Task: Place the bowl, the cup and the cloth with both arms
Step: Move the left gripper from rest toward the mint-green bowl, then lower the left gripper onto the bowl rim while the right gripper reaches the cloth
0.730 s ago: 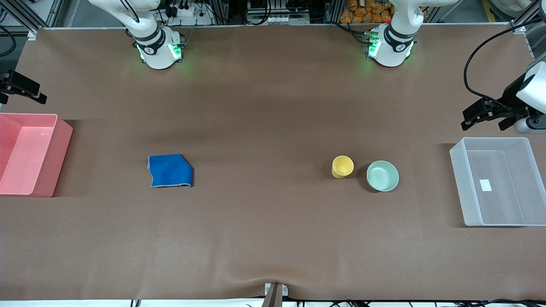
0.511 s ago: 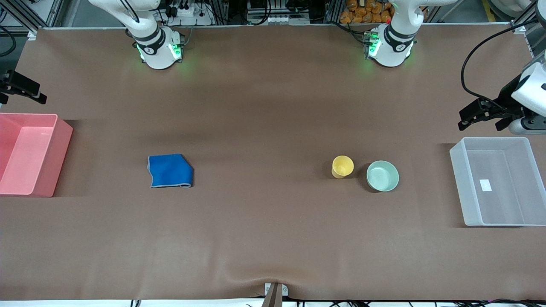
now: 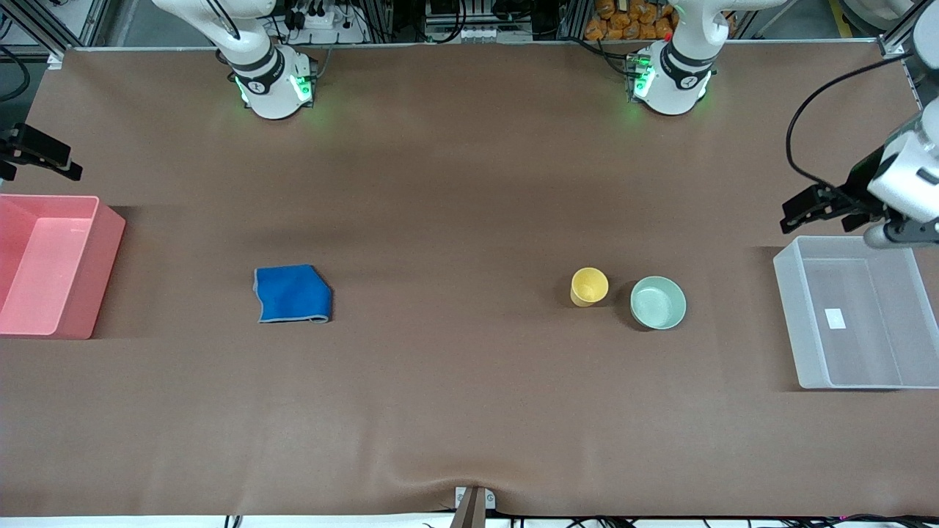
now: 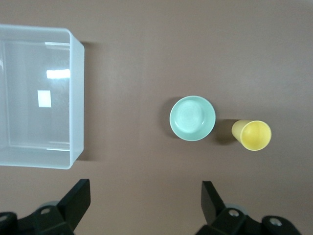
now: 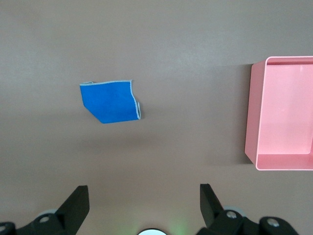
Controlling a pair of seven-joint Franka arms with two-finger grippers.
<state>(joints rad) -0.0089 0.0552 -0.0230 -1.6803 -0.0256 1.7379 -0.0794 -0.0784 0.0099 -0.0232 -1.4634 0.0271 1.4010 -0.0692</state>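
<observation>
The pale green bowl [image 3: 658, 302] and the yellow cup [image 3: 589, 286] stand upright side by side on the brown table, toward the left arm's end. Both show in the left wrist view, the bowl [image 4: 192, 118] and the cup [image 4: 254, 135]. The blue cloth [image 3: 292, 295] lies flat toward the right arm's end and shows in the right wrist view [image 5: 111, 102]. My left gripper [image 3: 821, 209] hangs open and empty over bare table by the clear bin's corner [image 4: 145, 200]. My right gripper [image 3: 33, 155] hangs open and empty over the table's end by the pink bin [image 5: 144, 203].
A clear plastic bin [image 3: 788, 315] sits at the left arm's end, also in the left wrist view [image 4: 76, 98]. A pink bin [image 3: 106, 271] sits at the right arm's end, also in the right wrist view [image 5: 250, 112]. Both hold nothing but a small white label in the clear one.
My left gripper has shifted a little toward the bowl and cup and down toward the clear bin. The right arm, bowl, cup and cloth have not moved.
</observation>
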